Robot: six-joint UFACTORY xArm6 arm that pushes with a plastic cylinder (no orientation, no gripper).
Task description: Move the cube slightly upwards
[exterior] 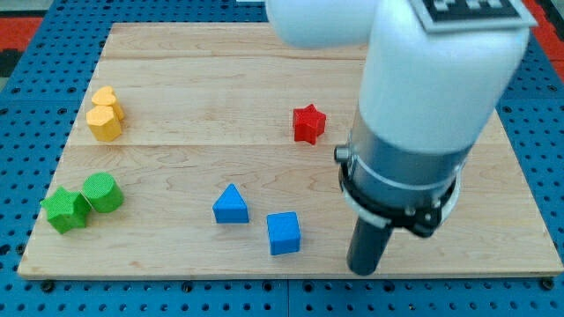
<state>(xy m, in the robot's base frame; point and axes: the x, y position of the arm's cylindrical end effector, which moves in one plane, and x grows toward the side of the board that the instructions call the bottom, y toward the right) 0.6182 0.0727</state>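
The blue cube [284,233] lies near the view's bottom edge of the wooden board [194,79], just right of centre. My tip [364,269] stands on the board to the cube's right and a little lower, a short gap away, not touching it. A blue triangular block [231,205] lies just left of the cube and slightly higher. The white arm body [432,97] hides the board's right part above the tip.
A red star block [308,123] sits above the cube near the middle. A yellow heart [106,99] and a yellow hexagonal block [104,124] touch at upper left. A green star [65,210] and a green cylinder [102,192] touch at lower left.
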